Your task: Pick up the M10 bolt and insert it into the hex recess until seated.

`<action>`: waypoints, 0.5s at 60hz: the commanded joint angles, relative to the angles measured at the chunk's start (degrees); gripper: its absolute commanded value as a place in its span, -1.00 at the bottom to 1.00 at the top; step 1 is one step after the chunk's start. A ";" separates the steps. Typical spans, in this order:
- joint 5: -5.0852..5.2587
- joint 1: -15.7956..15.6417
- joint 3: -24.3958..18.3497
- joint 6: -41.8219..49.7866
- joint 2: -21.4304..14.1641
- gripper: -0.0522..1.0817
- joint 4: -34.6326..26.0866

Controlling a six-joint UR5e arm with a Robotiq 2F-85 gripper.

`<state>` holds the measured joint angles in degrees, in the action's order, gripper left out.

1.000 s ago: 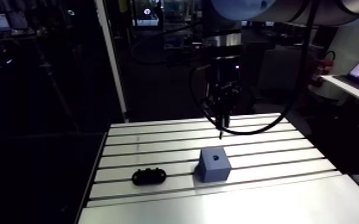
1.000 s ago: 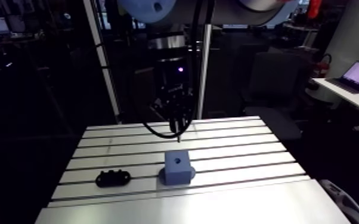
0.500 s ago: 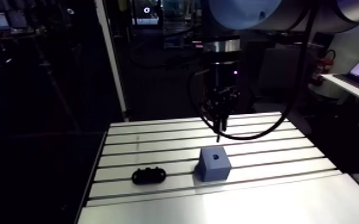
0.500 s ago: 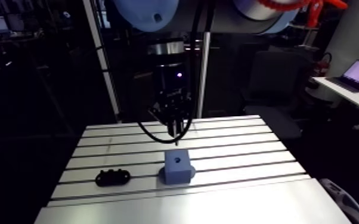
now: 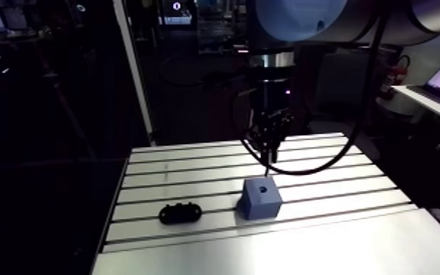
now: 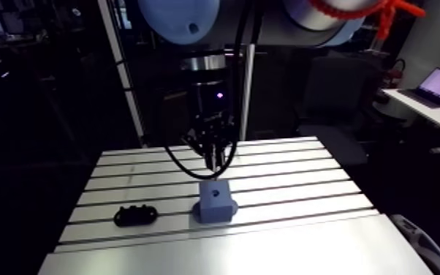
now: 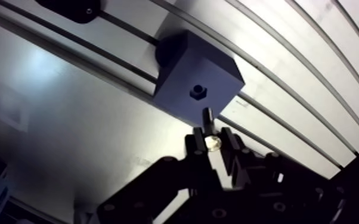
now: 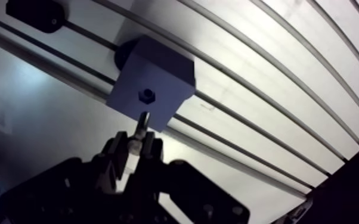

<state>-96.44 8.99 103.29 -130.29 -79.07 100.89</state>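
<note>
Your black two-finger gripper (image 7: 213, 139), clamped on the slim dark metal bolt (image 7: 207, 117), now hangs closer to the blue-grey cube block (image 7: 182, 62) than a moment ago, putting its hex recess (image 7: 198, 92) just ahead for alignment.

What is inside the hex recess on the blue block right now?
Nothing visible: the hex recess is an open dark hole in the blue block; its floor is in shadow. The bolt, held by the gripper, hangs outside it.

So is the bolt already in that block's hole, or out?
Out. The gripper holds the bolt between its fingers, tip clear of the block, whose hex hole shows dark and empty.
</note>
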 commanded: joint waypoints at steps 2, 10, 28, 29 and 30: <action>0.16 0.08 0.54 -0.03 0.37 0.99 1.54; 0.16 0.15 0.91 0.06 0.37 0.99 1.55; 0.07 -0.02 1.78 0.41 0.37 0.99 1.64; 0.07 -0.02 1.86 0.49 0.37 0.99 1.64; 0.07 -0.02 1.86 0.49 0.37 0.99 1.64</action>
<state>-96.34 9.06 104.61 -130.06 -78.71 102.46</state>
